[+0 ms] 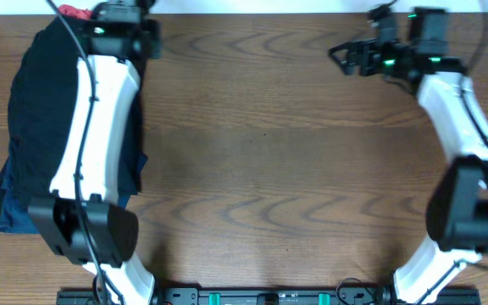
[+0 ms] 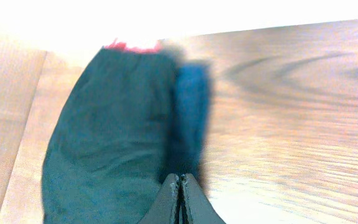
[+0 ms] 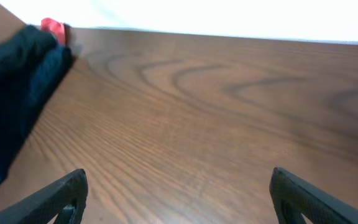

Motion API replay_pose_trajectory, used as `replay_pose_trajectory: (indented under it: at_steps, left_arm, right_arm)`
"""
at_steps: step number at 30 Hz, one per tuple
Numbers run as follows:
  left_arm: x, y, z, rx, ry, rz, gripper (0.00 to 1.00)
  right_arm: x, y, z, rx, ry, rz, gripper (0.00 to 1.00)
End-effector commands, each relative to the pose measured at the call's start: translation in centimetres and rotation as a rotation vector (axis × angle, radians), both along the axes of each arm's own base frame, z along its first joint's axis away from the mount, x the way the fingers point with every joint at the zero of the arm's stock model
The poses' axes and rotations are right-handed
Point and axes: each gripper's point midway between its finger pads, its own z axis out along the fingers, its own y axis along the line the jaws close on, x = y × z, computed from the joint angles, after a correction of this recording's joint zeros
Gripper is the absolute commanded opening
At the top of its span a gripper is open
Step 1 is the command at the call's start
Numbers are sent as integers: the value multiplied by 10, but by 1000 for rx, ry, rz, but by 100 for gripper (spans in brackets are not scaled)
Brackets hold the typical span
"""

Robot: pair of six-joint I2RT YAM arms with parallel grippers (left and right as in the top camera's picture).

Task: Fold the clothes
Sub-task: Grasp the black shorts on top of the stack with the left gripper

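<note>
The clothes lie in a pile at the table's left edge. A black garment (image 1: 41, 110) is on top, a navy one (image 1: 11, 212) sticks out beneath it, and a bit of red fabric (image 1: 74, 12) shows at the far end. My left arm (image 1: 91, 127) stretches over the pile. In the left wrist view my left gripper (image 2: 179, 180) is shut with nothing between its fingers, its tips high above the pile's right edge, where the dark garment (image 2: 110, 137) meets the blue one (image 2: 191, 106). My right gripper (image 1: 341, 55) (image 3: 178, 186) hangs open over bare wood at the far right, well away from the pile (image 3: 17, 81).
The wooden table (image 1: 269, 152) spreads between the two arms. Its far edge (image 3: 229, 34) runs close behind both grippers. The right arm's elbow (image 1: 464, 203) stands at the right side, and the arm bases sit along the front edge.
</note>
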Motion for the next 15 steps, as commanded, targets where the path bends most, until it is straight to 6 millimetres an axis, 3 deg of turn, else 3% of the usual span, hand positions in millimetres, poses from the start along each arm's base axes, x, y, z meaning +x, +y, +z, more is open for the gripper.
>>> replay_pose_trajectory:
  at_steps: [1, 3, 5, 9, 10, 11, 13, 15]
  left_arm:
    - [-3, -34, 16, -5, -38, -64, 6]
    - [-5, -46, 16, -1, -38, -85, 6]
    - [-4, -45, 12, 2, -28, -83, 6]
    - [-2, -21, 2, 8, 1, -35, 10]
    - [-1, -13, 1, 8, 5, -19, 17]
    - [1, -5, -2, 9, 12, -3, 33]
    - [4, 10, -8, 10, 21, 28, 52]
    - [8, 20, -15, 11, 28, 51, 64]
  right_arm:
    - [-19, -11, 48, -3, -84, 19, 93]
    - [-28, -20, 55, -21, -79, 4, 94]
    - [-34, -27, 54, -44, -57, -21, 95]
    - [-39, -31, 43, -66, -11, -28, 97]
    - [-39, -31, 41, -66, -3, -26, 97]
    - [-40, -31, 39, -66, 3, -25, 98]
    - [-39, -31, 38, -66, 5, -25, 99]
    - [-39, -30, 37, -71, 4, -25, 99]
